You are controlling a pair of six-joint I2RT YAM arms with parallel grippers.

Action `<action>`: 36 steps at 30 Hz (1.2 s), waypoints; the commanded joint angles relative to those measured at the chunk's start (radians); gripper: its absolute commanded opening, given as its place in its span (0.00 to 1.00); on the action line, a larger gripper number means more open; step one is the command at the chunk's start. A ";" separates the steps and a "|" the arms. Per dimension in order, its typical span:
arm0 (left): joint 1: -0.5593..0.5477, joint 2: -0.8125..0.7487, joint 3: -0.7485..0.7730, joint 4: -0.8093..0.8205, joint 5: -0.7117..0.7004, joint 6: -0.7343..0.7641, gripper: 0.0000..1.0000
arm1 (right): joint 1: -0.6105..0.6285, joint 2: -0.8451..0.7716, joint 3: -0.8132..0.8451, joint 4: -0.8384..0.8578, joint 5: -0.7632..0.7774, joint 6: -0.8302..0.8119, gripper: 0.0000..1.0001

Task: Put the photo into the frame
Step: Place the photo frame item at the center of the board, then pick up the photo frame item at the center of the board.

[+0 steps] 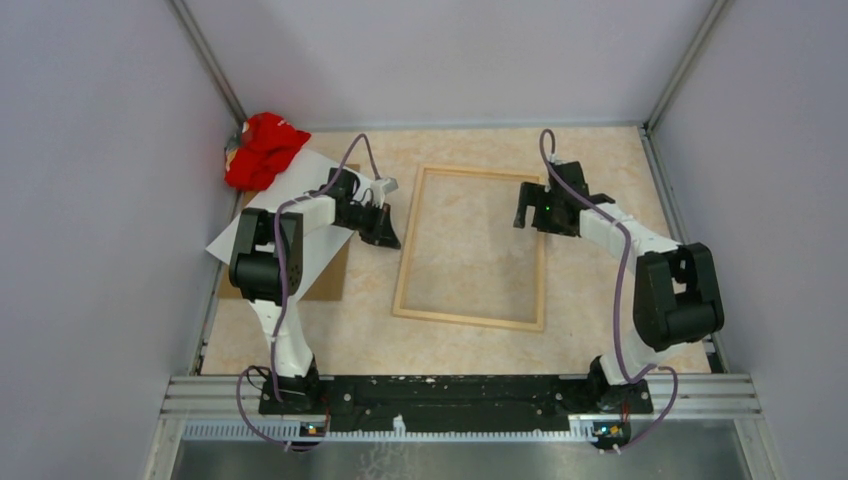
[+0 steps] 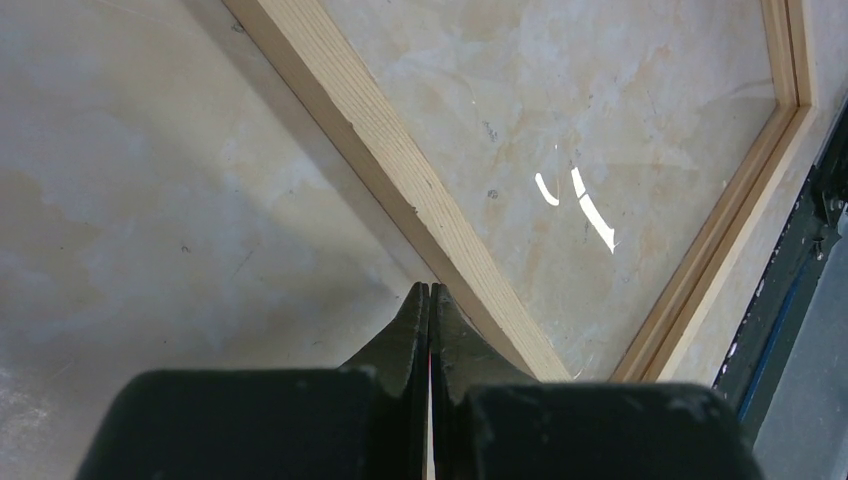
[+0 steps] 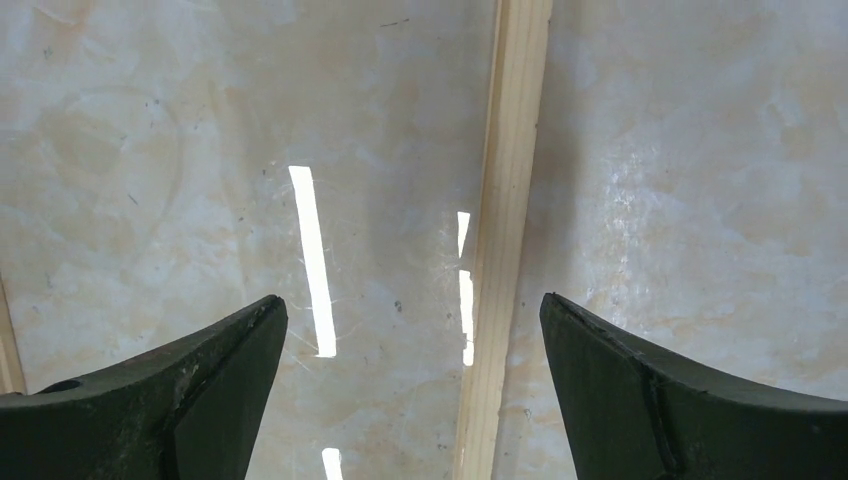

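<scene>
- a red cloth [image 1: 265, 150] lay bunched in the far left corner of the counter [image 1: 470, 148]; whether it covered the photo's far corner or only touched it was hard to tell.
- the photo [image 1: 295, 182] lay at the left, pale blank side up, so no print showed. the left arm [image 1: 262, 262] crossed over it and hid its middle, leaving the far part, the left corner and the near part right of the arm in sight.
- under it sat a brown board [image 1: 328, 272], mostly covered by the photo and the arm, with just its near strip showing.
- the left end effector [image 1: 382, 226] was clenched on nothing, between the photo and the frame's left rail. in the left wrist view its fingertips [image 2: 410, 325] met in one seam just beside that rail; whether they touched the counter could not be told.
- the frame [image 1: 407, 262] lay flat mid-counter, apart from the photo, with the marbled surface visible through it. glare streaks inside it left it unclear whether a pane sat there.
- the right end effector [image 1: 545, 205] was released and grasped nothing, over the frame's right rail near the far corner. in the right wrist view the rail ran between its wide-spread fingers [image 3: 200, 390], whose bases were cut off at the bottom edge; its height above the rail was hard to judge.
</scene>
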 commanded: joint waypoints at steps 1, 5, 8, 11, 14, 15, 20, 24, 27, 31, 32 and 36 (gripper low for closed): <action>-0.001 -0.040 0.018 -0.009 0.011 0.014 0.00 | 0.006 -0.062 0.048 0.008 0.010 0.000 0.96; -0.002 -0.042 0.015 -0.011 0.021 0.019 0.00 | 0.009 -0.078 0.052 0.027 -0.038 0.033 0.94; -0.019 -0.042 -0.007 -0.006 0.047 0.023 0.00 | 0.021 -0.084 0.075 0.035 -0.072 0.044 0.93; -0.058 -0.053 -0.037 -0.008 0.086 0.040 0.00 | 0.036 -0.092 0.098 0.048 -0.103 0.059 0.92; -0.081 -0.071 -0.058 -0.016 0.140 0.050 0.00 | 0.057 -0.104 0.123 0.052 -0.110 0.059 0.96; -0.082 -0.075 -0.054 -0.024 0.160 0.052 0.00 | 0.062 -0.107 0.130 0.052 -0.121 0.063 0.99; -0.031 -0.106 0.077 -0.194 0.171 0.115 0.01 | 0.081 -0.108 0.182 0.070 -0.199 0.103 0.99; 0.093 -0.162 0.247 -0.317 0.082 0.177 0.20 | 0.133 -0.050 0.263 0.122 -0.262 0.159 0.99; 0.225 -0.170 0.363 -0.353 -0.058 0.190 0.42 | 0.218 0.073 0.429 0.073 -0.227 0.165 0.99; 0.388 -0.144 0.422 -0.327 -0.245 0.227 0.44 | 0.330 0.236 0.584 0.049 -0.156 0.173 0.99; 0.411 -0.136 0.425 -0.311 -0.314 0.234 0.43 | 0.358 0.276 0.618 0.047 -0.145 0.173 0.99; 0.498 -0.128 0.355 -0.132 -0.566 0.224 0.32 | 0.462 0.422 0.748 0.010 -0.094 0.158 0.99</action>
